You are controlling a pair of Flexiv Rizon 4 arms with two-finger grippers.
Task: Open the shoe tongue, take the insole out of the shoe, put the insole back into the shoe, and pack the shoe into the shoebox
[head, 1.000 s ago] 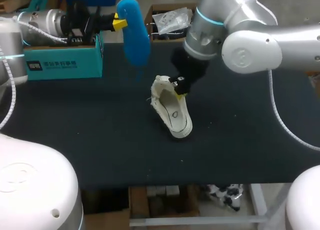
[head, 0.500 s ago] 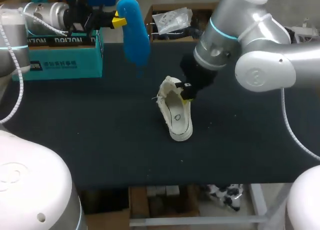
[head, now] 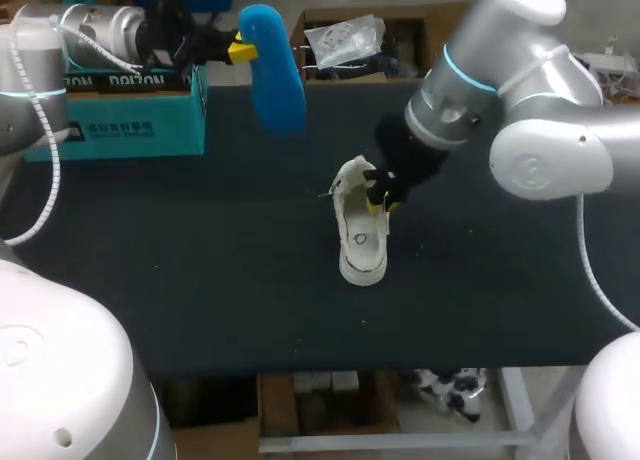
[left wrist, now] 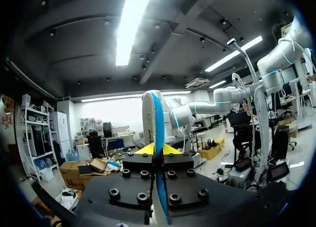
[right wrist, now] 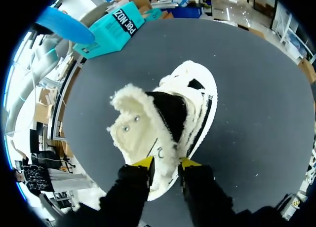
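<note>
A white fleece-lined shoe [head: 360,230] lies in the middle of the dark table, toe toward the back edge. My right gripper [head: 378,195] is at its opening. In the right wrist view the shoe [right wrist: 192,103] shows its tongue lifted, and my right gripper [right wrist: 167,163] stands a little open with the fleecy tongue edge between its fingers. The blue insole [head: 275,65] hangs in the air over the back left of the table, with my left gripper [head: 240,50] shut on its edge. In the left wrist view the insole [left wrist: 153,123] stands edge-on between the shut tips of the left gripper [left wrist: 158,149].
A teal shoebox [head: 130,110] sits at the back left of the table, under my left arm; it also shows in the right wrist view [right wrist: 111,32]. Bare dark table [head: 200,280] lies to the left, right and front of the shoe.
My right arm has moved right, dragging and turning the shoe with it. Its fingers have spread apart on the tongue. The left arm with the insole has barely shifted.
</note>
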